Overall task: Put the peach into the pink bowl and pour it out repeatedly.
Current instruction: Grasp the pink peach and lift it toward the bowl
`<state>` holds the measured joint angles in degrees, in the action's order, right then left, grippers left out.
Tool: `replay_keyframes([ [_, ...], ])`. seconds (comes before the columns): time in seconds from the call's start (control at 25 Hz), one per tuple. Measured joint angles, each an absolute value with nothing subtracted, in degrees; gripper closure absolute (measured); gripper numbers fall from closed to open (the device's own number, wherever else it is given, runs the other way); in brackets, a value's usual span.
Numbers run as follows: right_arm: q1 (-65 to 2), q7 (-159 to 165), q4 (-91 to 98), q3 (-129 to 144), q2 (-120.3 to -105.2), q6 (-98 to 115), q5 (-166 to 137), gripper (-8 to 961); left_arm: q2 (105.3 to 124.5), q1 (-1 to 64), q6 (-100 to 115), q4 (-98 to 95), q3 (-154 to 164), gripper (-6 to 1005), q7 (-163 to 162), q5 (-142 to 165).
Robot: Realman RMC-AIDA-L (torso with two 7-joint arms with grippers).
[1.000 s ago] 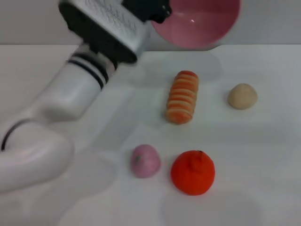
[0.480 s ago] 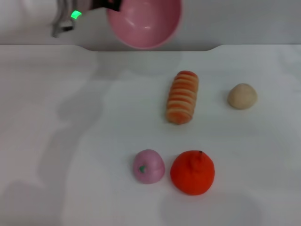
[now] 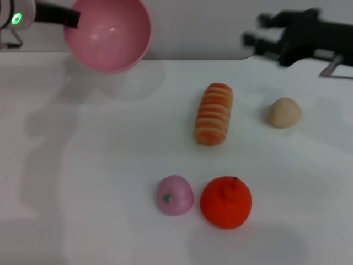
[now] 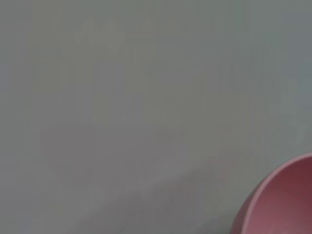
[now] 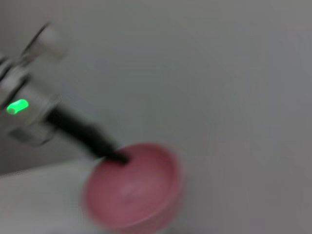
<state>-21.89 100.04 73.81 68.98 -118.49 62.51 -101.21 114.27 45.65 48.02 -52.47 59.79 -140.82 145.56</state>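
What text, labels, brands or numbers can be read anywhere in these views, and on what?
None. No readable text, brand or number shows on the pink bowl, the peach or the other toy foods.
The peach bears only a small green leaf mark.
The left gripper, holding the bowl's rim, shows a green indicator light and no lettering.

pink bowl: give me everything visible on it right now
The pink bowl is smooth, plain, deep and round, plastic by its look. It is held off the table at the far left, tipped so its empty inside faces the head camera. The left gripper is clamped on its rim with dark fingers. Nothing else touches it. The peach lies on the table, well away.
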Motion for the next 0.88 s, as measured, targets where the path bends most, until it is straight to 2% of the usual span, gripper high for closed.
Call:
replay_keyframes([
  [0.32,-33.57,121.67,77.84,73.49,-118.48,84.72,-121.25,476,114.06,43.28,49.07,-51.92,59.94,965,-142.08,145.86],
  [0.48,-35.01,123.49,76.83,77.16,-118.58,85.84,-123.39,476,114.37,42.99,49.53,-51.77,59.99,965,-142.07,145.85],
  [0.88,-38.72,124.6,65.89,83.38,-118.86,82.3,-125.09,475,116.53,42.05,48.9,-51.35,60.79,965,-141.5,145.82],
])
